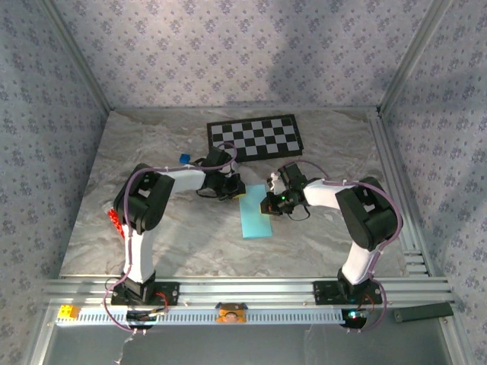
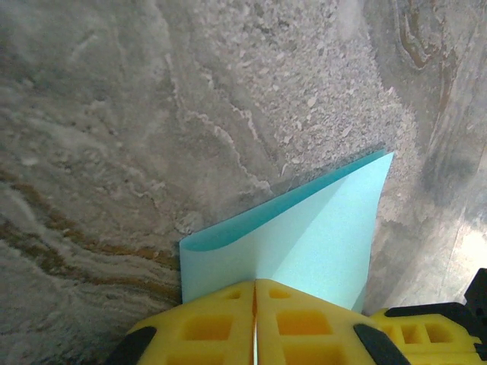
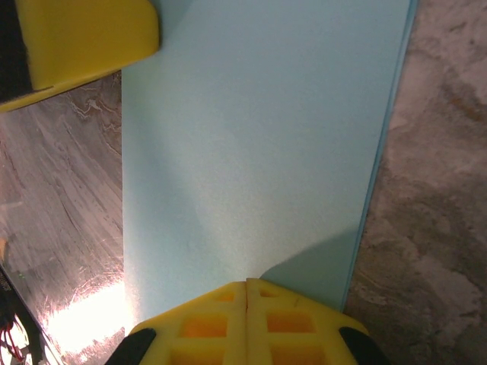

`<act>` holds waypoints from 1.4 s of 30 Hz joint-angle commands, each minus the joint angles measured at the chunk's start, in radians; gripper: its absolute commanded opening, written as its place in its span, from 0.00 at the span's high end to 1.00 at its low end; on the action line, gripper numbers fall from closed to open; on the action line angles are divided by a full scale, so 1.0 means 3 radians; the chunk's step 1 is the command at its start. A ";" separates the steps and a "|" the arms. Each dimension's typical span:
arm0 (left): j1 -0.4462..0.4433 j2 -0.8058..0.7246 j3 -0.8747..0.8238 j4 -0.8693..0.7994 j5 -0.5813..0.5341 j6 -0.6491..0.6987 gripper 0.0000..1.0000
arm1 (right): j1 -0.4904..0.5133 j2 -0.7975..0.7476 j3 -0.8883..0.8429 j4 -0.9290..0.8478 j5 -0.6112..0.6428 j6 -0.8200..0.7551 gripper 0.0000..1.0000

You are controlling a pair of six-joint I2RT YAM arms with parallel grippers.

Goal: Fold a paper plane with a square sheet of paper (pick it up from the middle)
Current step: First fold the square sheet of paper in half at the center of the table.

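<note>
Where the two arms reach toward each other at the middle of the table, the square sheet of paper lies on the marble-patterned top. It is doubled over into a long narrow strip, running from far to near with a slight tilt. The left gripper sits at the strip's far left corner, and the right gripper is at its right edge, a little nearer.

Both pairs of jaws are clenched tight, with no gap between the yellow pads. From the left wrist, the fingertips meet the paper right where a crease begins. Beyond them the upper layer curls up off the lower one along the fold, casting a thin shadow on the stone. From the right wrist, the fingertips rest at the near end of a broad, smooth stretch of blue, and one yellow finger of the other arm touches the sheet's far left corner. I cannot tell whether either gripper has a layer pinched or is only pressing down on it.

Behind the grippers a black-and-white checkerboard lies flat, apart from the paper. A tiny dark-blue cube sits just left of it, near the left arm's forearm. A small red piece lies beside that arm's elbow. On the metal rail at the near edge there is a yellow block at the left end.
</note>
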 commanded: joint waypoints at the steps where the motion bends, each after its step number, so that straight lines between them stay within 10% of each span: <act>1: 0.0135 0.0073 -0.0053 -0.0033 -0.0260 -0.0082 0.92 | -0.0056 0.0193 -0.0195 -0.0561 0.0479 -0.0107 1.00; 42: 0.0231 0.0143 0.0211 -0.0174 -0.0919 -0.0591 0.91 | -0.0072 0.0190 -0.0231 -0.0563 0.0434 -0.0183 1.00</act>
